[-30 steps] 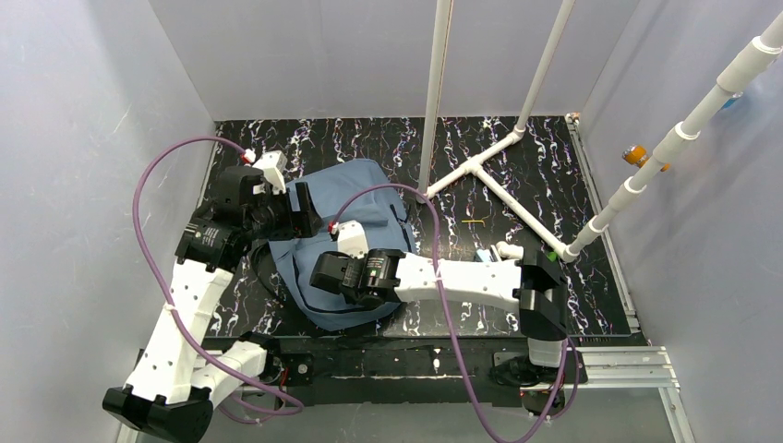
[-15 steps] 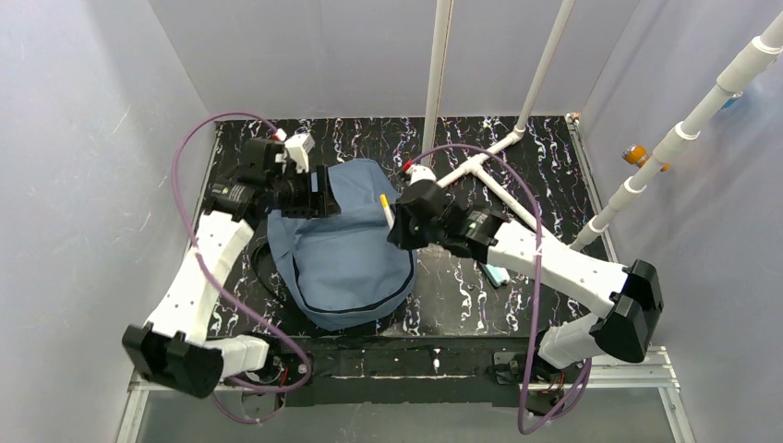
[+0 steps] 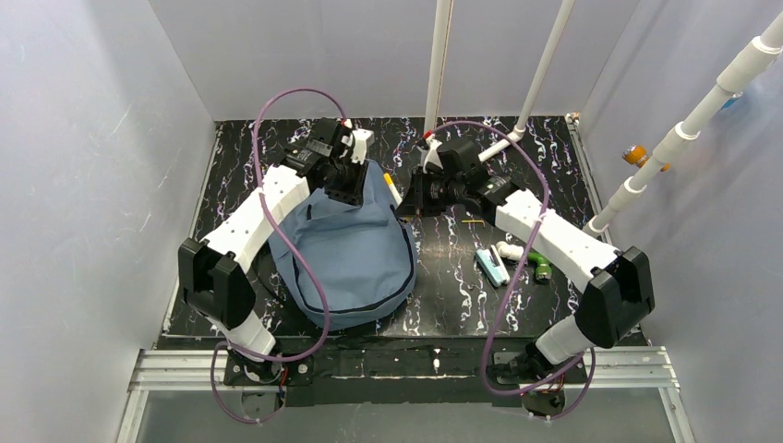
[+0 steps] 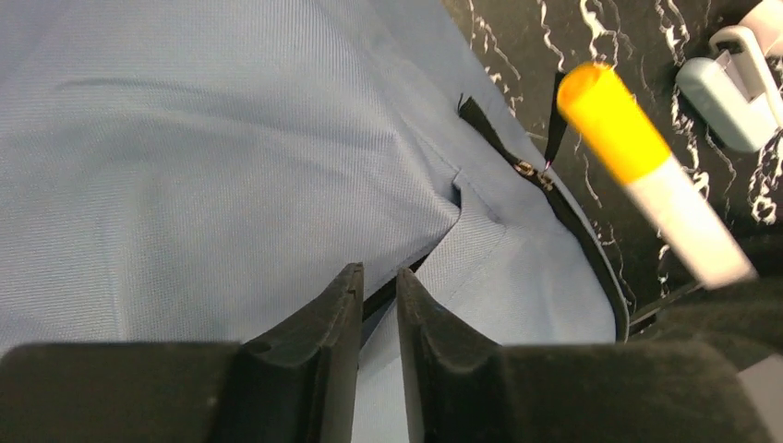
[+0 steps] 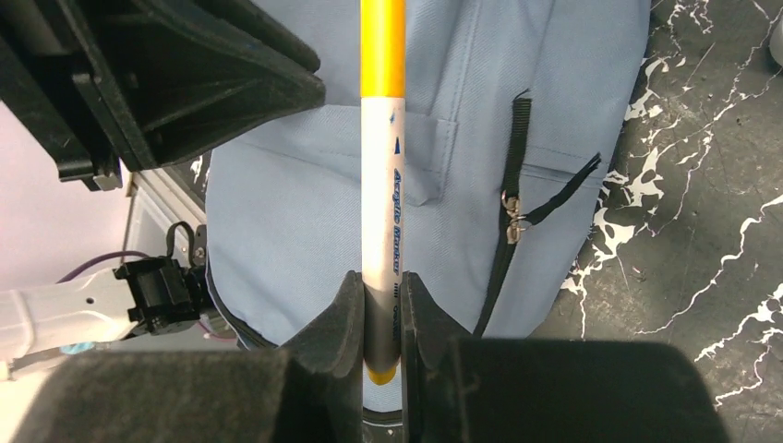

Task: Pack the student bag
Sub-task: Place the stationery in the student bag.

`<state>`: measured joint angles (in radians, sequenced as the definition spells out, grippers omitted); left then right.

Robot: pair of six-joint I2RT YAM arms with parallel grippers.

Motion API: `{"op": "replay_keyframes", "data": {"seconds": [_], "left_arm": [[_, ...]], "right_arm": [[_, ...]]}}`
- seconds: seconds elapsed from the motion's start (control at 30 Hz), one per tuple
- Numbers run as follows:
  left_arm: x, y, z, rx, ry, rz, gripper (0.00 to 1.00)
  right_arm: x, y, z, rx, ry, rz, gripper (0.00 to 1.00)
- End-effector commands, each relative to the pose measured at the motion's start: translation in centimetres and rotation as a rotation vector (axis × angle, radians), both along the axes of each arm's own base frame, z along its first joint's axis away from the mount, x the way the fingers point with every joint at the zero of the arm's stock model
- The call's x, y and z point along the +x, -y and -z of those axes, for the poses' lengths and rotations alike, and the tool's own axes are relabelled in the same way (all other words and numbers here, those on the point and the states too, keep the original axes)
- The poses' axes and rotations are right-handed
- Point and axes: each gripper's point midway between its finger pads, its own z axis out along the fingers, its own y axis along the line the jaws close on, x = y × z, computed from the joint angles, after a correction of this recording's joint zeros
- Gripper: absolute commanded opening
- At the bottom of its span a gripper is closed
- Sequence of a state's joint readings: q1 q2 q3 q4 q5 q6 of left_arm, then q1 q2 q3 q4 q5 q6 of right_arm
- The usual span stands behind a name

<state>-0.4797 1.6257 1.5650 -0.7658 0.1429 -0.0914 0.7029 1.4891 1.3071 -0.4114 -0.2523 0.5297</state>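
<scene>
Soft slate-blue student bag [image 3: 351, 249] with dark zipper lines; left gripper [image 4: 379, 305] is closing, empty, above its top fabric; right gripper [image 5: 381, 314] clamps a yellow-capped marker [image 5: 382, 185].

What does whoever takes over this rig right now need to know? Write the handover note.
Left jaws: closing, empty, over the upper part of the soft slate-blue fabric backpack, beside a dark zip line.
Right jaws: shut on the white-barrelled, yellow-capped marker, held near the backpack's top edge, outside it.
Done: nothing visibly packed yet.
Left: put the marker in, then probably the small teal item, white item and green item lying on the black marbled table to the backpack's right.
</scene>
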Motion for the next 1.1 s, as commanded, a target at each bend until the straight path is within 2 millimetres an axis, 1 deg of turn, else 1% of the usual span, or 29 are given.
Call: {"op": "replay_keyframes", "data": {"seconds": [0.0, 0.1, 0.17, 0.27, 0.43, 0.57, 0.6, 0.7, 0.83, 0.87, 0.9, 0.97, 1.07], "left_arm": [[-2.2, 0.3, 0.3, -0.062, -0.067, -0.014, 0.15], [-3.6, 0.9, 0.9, -0.121, -0.091, -0.038, 0.06], [-4.7, 1.1, 1.4, -0.150, -0.108, -0.047, 0.05], [-6.2, 0.9, 2.0, -0.177, -0.116, -0.070, 0.04], [-7.2, 0.2, 3.5, -0.180, -0.112, -0.103, 0.04], [-7.4, 0.6, 4.0, -0.196, -0.131, -0.093, 0.04], [-7.3, 0.8, 4.0, -0.200, -0.131, -0.088, 0.05], [-6.8, 0.9, 3.9, -0.192, -0.116, -0.077, 0.10], [-5.3, 0.8, 1.8, -0.176, -0.046, -0.064, 0.23], [-4.7, 0.7, 1.1, -0.163, -0.025, -0.068, 0.27], [-4.1, 0.2, 0.8, -0.130, -0.005, -0.093, 0.30], [-2.6, -0.9, 0.2, -0.066, 0.032, -0.153, 0.36], [-1.2, -0.6, 0.2, -0.031, 0.043, -0.131, 0.42]], "right_arm": [[-0.3, -1.4, -1.4, 0.102, -0.037, -0.139, 0.01], [-0.8, -1.9, -1.1, 0.116, -0.067, -0.173, 0.01], [-1.1, -2.5, -1.1, 0.149, -0.104, -0.190, 0.01], [-2.2, -3.1, -0.4, 0.167, -0.180, -0.208, 0.01], [-4.0, -3.6, 0.1, 0.130, -0.227, -0.204, 0.01], [-5.9, -4.3, 1.6, 0.084, -0.295, -0.221, 0.01], [-6.4, -4.4, 2.2, 0.066, -0.305, -0.217, 0.01], [-6.9, -4.0, 4.3, 0.025, -0.337, -0.182, 0.01], [-7.2, -2.9, 6.7, -0.023, -0.340, -0.134, 0.01], [-7.3, -2.6, 7.5, -0.035, -0.347, -0.127, 0.01], [-7.4, -2.4, 8.2, -0.050, -0.356, -0.119, 0.01], [-7.5, -2.2, 9.1, -0.067, -0.367, -0.117, 0.01], [-7.6, -2.0, 9.6, -0.080, -0.364, -0.119, 0.01]]}}
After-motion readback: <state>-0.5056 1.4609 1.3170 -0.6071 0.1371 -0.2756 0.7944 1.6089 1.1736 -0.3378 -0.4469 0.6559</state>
